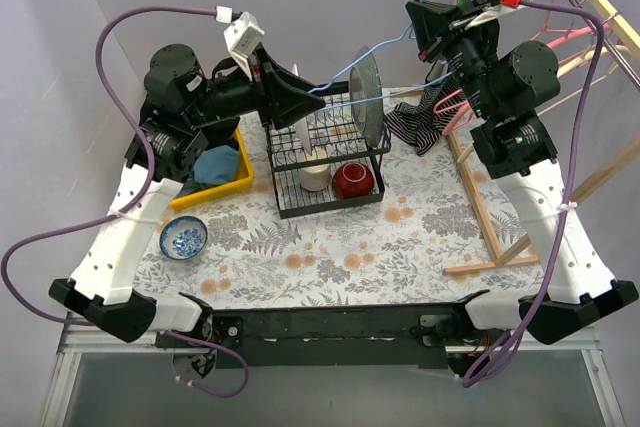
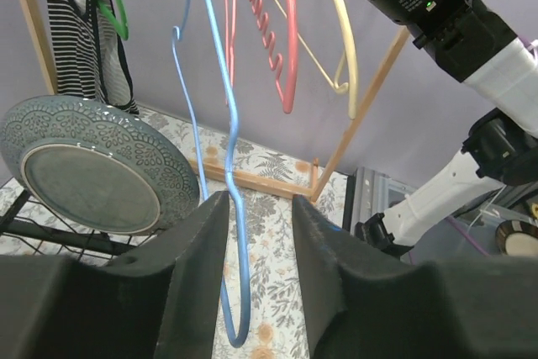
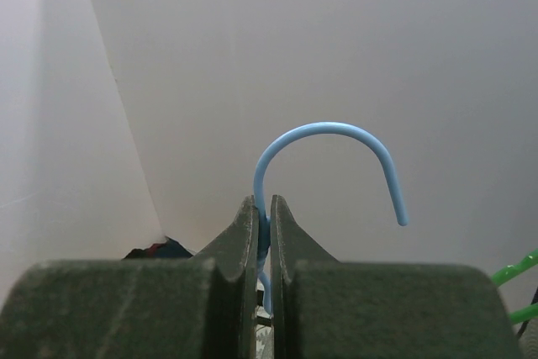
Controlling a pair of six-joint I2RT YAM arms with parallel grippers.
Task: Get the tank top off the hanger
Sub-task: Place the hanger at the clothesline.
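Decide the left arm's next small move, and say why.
Probably close the left gripper fully onto the blue hanger: its wire runs between the half-open jaws unpinched, while the right gripper clamps its neck.

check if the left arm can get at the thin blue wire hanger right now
Probably yes. The thin blue wire hanger runs between the left gripper's open fingers with nothing else in the gap, while the right gripper is shut on its neck below the hook.
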